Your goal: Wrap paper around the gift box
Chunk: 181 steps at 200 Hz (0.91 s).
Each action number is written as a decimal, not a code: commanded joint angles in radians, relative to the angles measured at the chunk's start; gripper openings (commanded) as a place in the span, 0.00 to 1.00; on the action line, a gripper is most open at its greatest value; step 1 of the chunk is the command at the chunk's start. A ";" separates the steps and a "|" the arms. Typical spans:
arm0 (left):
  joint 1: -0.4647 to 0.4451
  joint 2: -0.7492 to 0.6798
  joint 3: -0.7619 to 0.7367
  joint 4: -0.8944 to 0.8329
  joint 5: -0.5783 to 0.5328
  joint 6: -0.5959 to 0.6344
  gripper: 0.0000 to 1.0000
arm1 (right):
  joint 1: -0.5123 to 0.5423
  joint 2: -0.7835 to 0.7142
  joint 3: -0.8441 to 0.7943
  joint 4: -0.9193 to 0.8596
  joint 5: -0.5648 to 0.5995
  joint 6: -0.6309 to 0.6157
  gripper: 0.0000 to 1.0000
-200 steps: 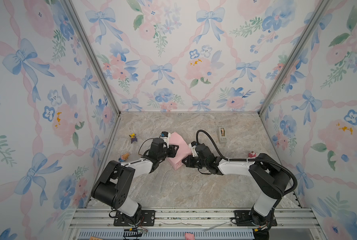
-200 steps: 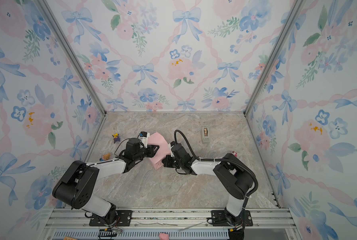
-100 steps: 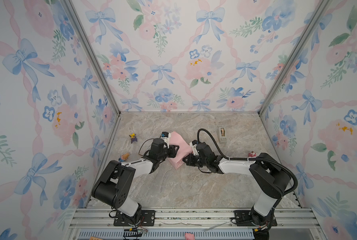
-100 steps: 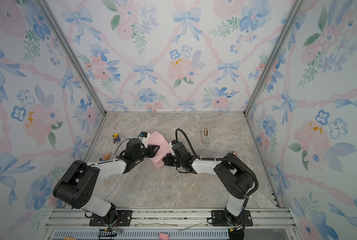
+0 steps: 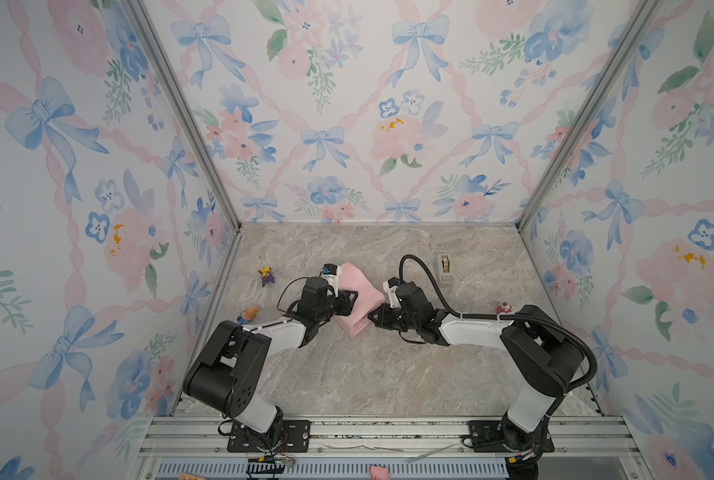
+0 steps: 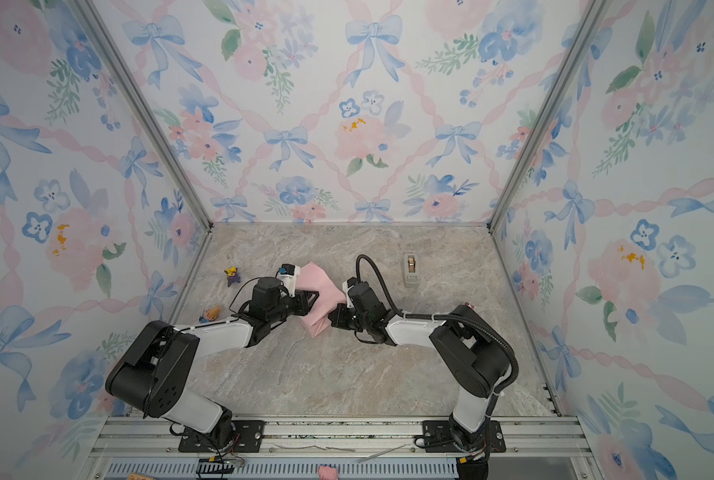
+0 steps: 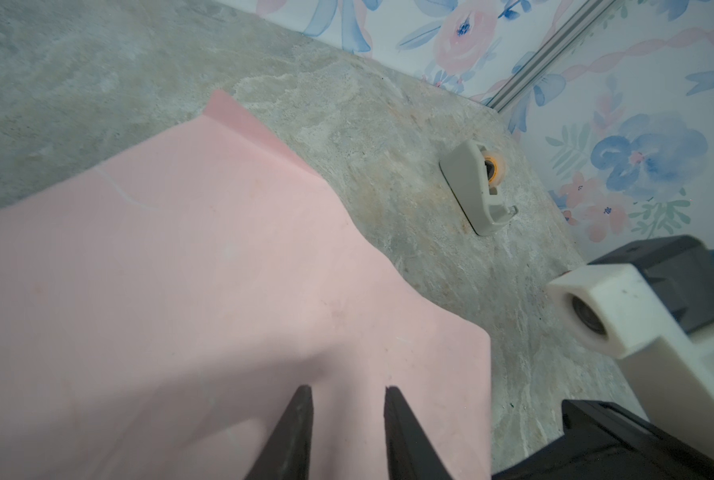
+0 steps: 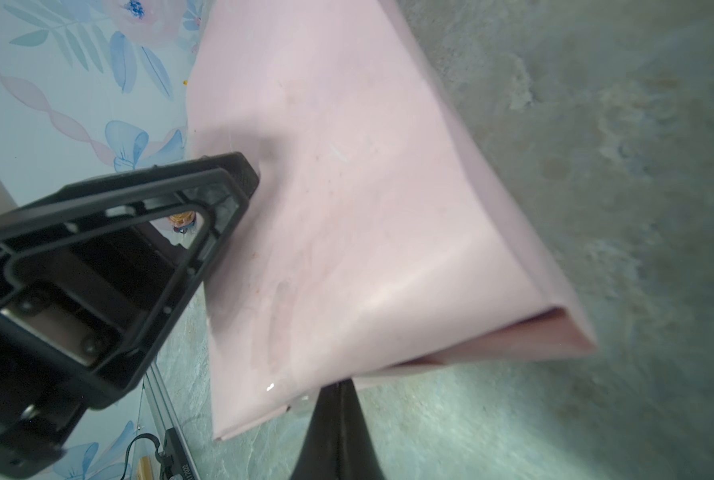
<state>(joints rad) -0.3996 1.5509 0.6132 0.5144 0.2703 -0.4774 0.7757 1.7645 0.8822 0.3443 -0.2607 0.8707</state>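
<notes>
Hold | my left gripper (image 7: 349, 392), jaws slightly apart, is pressing the paper (image 5: 357, 291) down at frame centre, gift box hidden beneath | my right gripper (image 8: 338, 388), jaws together, is touching the flap edge; I'm aiming to crease slowly under firm pressure.

Open tabletop (image 5: 368, 374) in front, paper (image 5: 359, 291) blocking mid-table, tape dispenser (image 5: 445, 269) back right, small toys (image 5: 266, 276) at left edge
</notes>
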 commanded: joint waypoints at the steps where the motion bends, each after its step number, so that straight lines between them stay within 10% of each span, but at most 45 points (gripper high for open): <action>1: -0.011 0.024 -0.034 -0.084 0.005 0.015 0.32 | 0.018 -0.004 0.023 0.083 -0.007 0.017 0.04; 181: -0.009 0.019 -0.031 -0.084 -0.028 0.020 0.32 | 0.014 -0.191 -0.057 -0.183 0.047 -0.126 0.11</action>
<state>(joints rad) -0.4061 1.5509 0.6106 0.5186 0.2584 -0.4740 0.7845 1.6230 0.8371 0.1768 -0.2153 0.7952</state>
